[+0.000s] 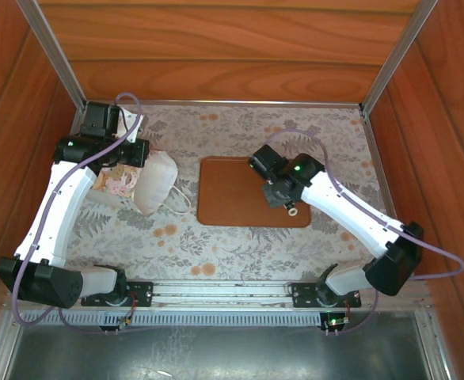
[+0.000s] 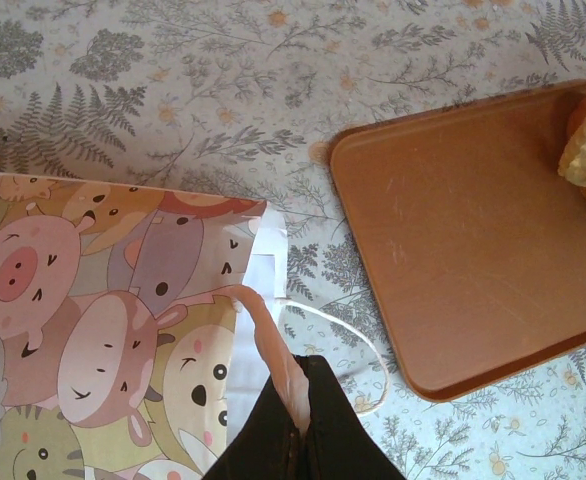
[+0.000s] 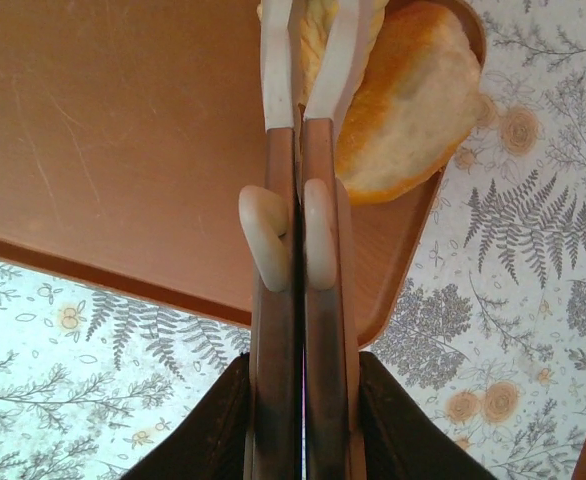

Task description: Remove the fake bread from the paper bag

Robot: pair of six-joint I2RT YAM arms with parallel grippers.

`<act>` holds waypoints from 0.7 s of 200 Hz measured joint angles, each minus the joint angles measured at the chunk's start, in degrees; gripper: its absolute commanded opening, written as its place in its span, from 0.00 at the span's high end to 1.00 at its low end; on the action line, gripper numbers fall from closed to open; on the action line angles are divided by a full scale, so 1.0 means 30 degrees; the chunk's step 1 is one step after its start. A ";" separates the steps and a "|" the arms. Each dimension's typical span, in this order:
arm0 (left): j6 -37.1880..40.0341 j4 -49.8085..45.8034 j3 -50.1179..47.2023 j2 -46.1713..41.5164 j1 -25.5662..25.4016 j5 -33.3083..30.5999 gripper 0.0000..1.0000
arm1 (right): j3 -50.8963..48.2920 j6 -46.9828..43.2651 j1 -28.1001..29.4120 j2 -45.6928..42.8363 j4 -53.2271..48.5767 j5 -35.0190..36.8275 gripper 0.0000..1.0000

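left end effector [image 2: 298, 405] clamped on paper bag [image 2: 103, 330] rim | right end effector [image 3: 308, 60] grasping fake bread [image 3: 413, 110] at tray [image 3: 123, 130] corner | two pieces out; bag contents unseen

A flat brown tray [image 1: 230, 195] lies on the fern-printed tablecloth [image 1: 216, 253], wooden walls [image 1: 216, 47] around.

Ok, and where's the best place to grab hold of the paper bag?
The top rim of its mouth, coming from above on the side facing the tray. The paper bag lies on its side, mouth toward the tray, so that rim is a thin free edge that suits a pinch. The left gripper looks shut on it there.
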 measured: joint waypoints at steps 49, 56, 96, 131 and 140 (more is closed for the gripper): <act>-0.0058 0.0066 -0.0240 -0.0007 0.0000 -0.0007 1.00 | 0.0962 -0.0488 0.0495 0.1923 -0.0044 -0.0423 0.78; -0.0058 0.0102 -0.0240 -0.0007 0.0000 -0.0007 1.00 | 0.1071 -0.0517 0.0605 0.2142 -0.0124 -0.0605 0.77; -0.0058 0.0131 -0.0240 -0.0007 0.0000 -0.0007 1.00 | 0.1209 -0.0510 0.1413 0.3242 -0.0401 -0.1639 0.70; -0.0058 0.0138 -0.0240 -0.0007 0.0000 0.0000 1.00 | 0.1209 -0.0386 0.1632 0.3599 -0.0736 -0.3322 0.60; -0.0058 0.0138 -0.0240 -0.0007 0.0000 -0.0007 1.00 | 0.1209 -0.0335 0.1632 0.3592 -0.0729 -0.3818 0.59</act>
